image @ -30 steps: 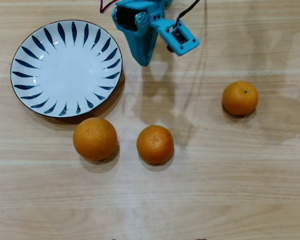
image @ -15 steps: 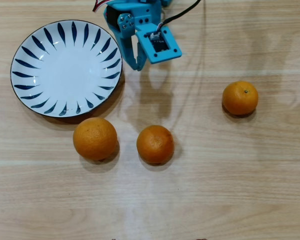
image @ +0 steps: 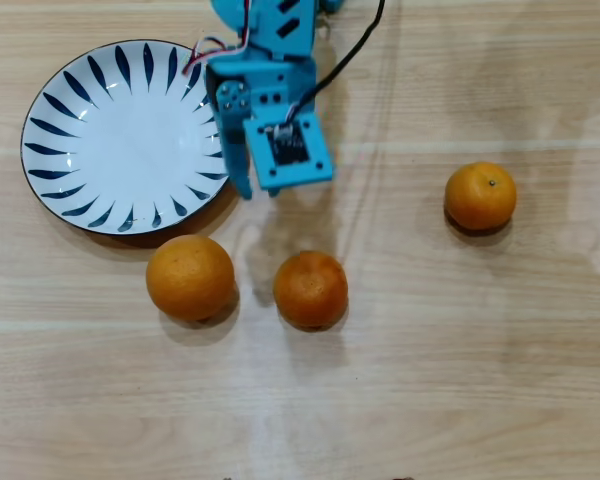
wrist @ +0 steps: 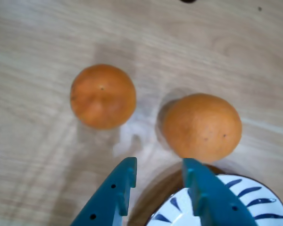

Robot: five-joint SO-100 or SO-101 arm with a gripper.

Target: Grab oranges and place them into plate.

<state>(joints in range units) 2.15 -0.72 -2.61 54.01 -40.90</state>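
Observation:
Three oranges lie on the wooden table. The largest orange (image: 190, 277) (wrist: 201, 127) sits just below the plate's lower right rim. A smaller orange (image: 310, 290) (wrist: 103, 96) lies to its right in the overhead view. A third orange (image: 480, 196) with a stem dot lies far right, outside the wrist view. The white plate (image: 100, 140) (wrist: 268, 209) with dark blue strokes is empty at upper left. My blue gripper (image: 260, 190) (wrist: 159, 165) hovers over the plate's right rim, open and empty, above the two near oranges and touching neither.
The arm's blue body (image: 270, 40) and a black cable (image: 350, 50) come in from the top edge in the overhead view. Bare wooden table (image: 430, 380) lies all around the oranges.

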